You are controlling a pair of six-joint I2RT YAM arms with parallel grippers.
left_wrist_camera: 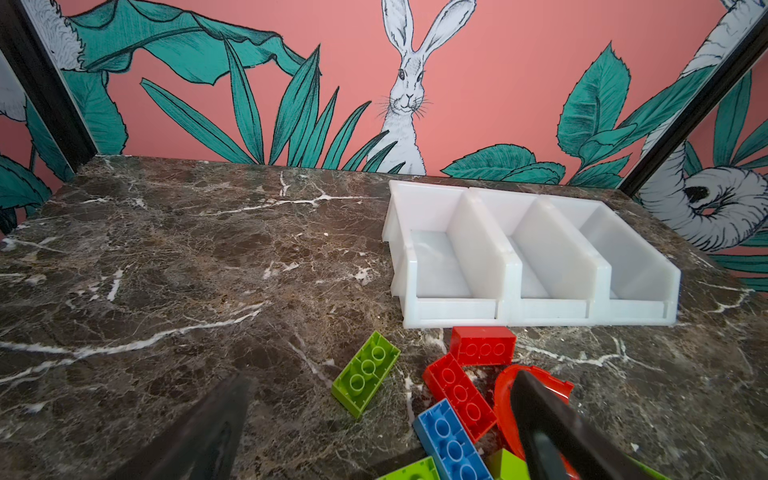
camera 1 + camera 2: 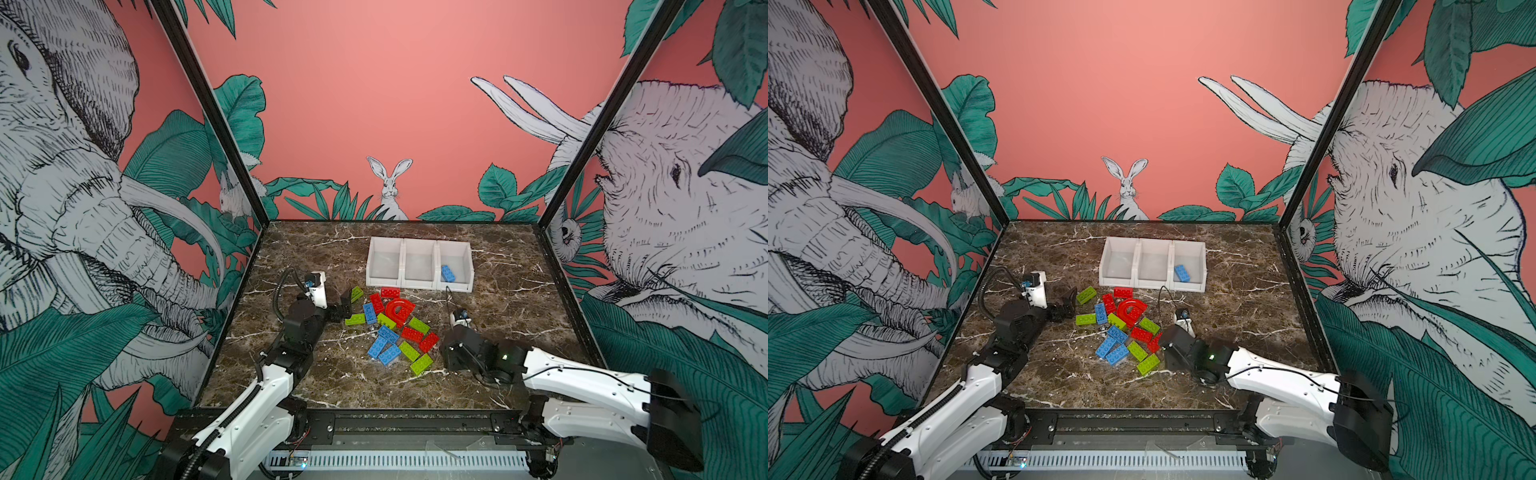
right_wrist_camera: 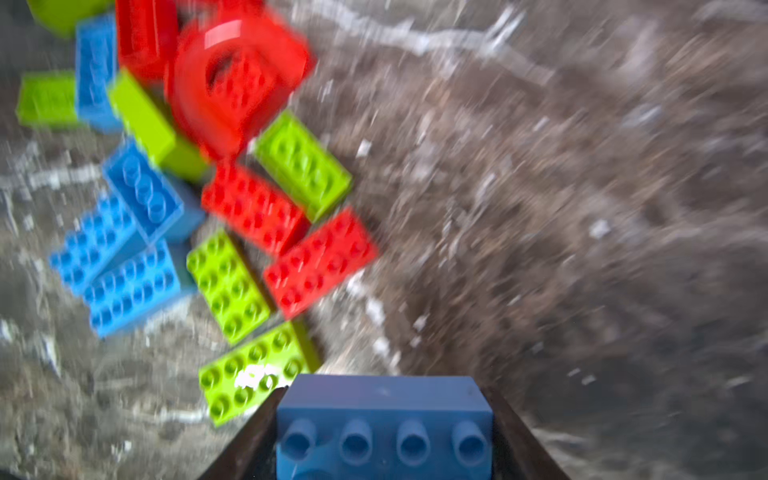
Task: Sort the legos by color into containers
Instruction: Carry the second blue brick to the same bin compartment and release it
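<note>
Lying in rightmost container [image 2: 455, 249]: one blue brick [image 2: 448, 273].

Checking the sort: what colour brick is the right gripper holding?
Blue brick, best in the right wrist view.

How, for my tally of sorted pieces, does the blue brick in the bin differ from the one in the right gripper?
The binned blue brick lies loose in the rightmost container; the held blue brick is outside any container, near the pile. Nothing touches the binned blue brick; the right gripper clamps the held blue brick. Both are blue rectangular bricks.
</note>
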